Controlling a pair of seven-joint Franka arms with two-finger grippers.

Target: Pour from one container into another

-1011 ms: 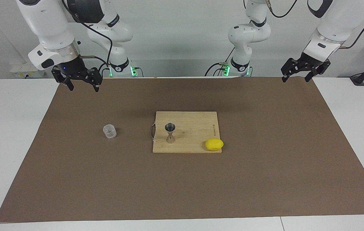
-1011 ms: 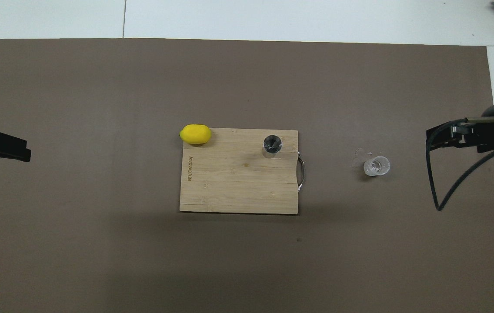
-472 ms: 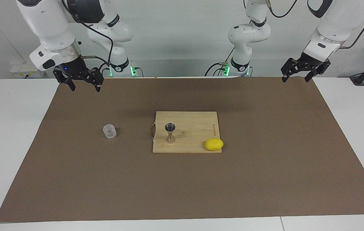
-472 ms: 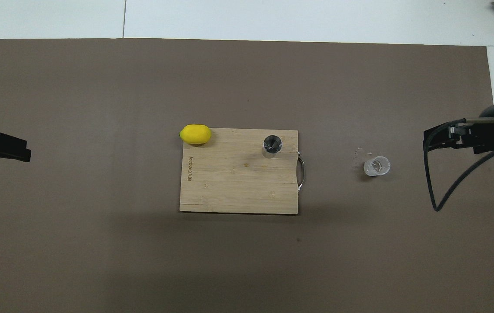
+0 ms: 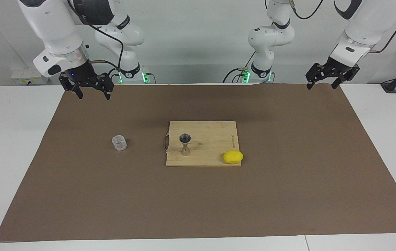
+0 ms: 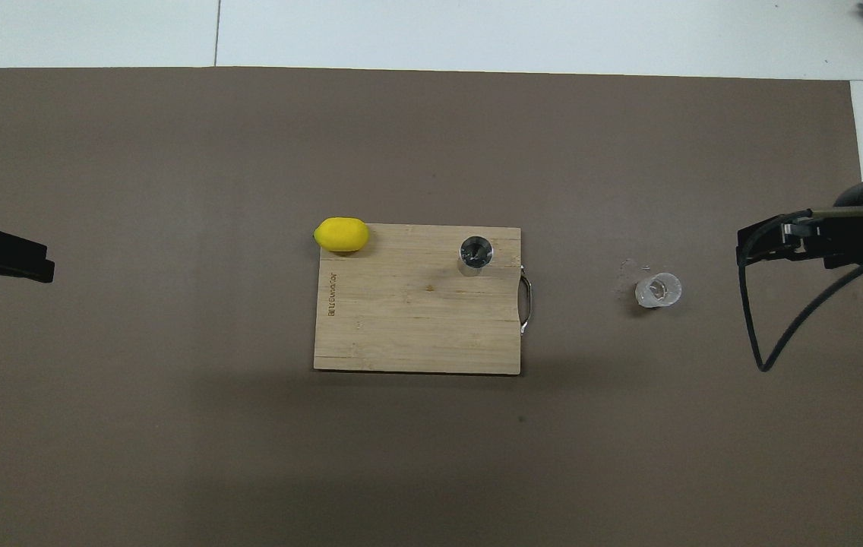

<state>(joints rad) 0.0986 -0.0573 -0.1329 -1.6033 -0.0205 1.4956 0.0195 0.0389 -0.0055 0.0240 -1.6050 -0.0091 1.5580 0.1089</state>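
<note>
The small clear glass cup [image 5: 119, 143] [image 6: 658, 290] stands upright on the brown mat, beside the wooden cutting board's handle, toward the right arm's end of the table. The silver hourglass jigger [image 5: 185, 143] [image 6: 475, 253] stands upright on the board near that handle. My right gripper [image 5: 93, 96] [image 6: 744, 248] hangs open and empty in the air over the mat's edge at its own end, well apart from the cup. My left gripper [image 5: 321, 86] [image 6: 40, 264] waits open and empty over the mat's edge at the left arm's end.
The cutting board [image 5: 212, 137] [image 6: 401, 327] lies mid-mat with its metal handle [image 6: 527, 304] toward the cup. A yellow lemon [image 5: 233, 157] [image 6: 341, 234] sits at the board's corner farthest from the robots, toward the left arm's end. White table surrounds the mat [image 5: 288, 195].
My right gripper has drifted a little toward the middle of the table. The left arm, cup, jigger and lemon have not moved.
</note>
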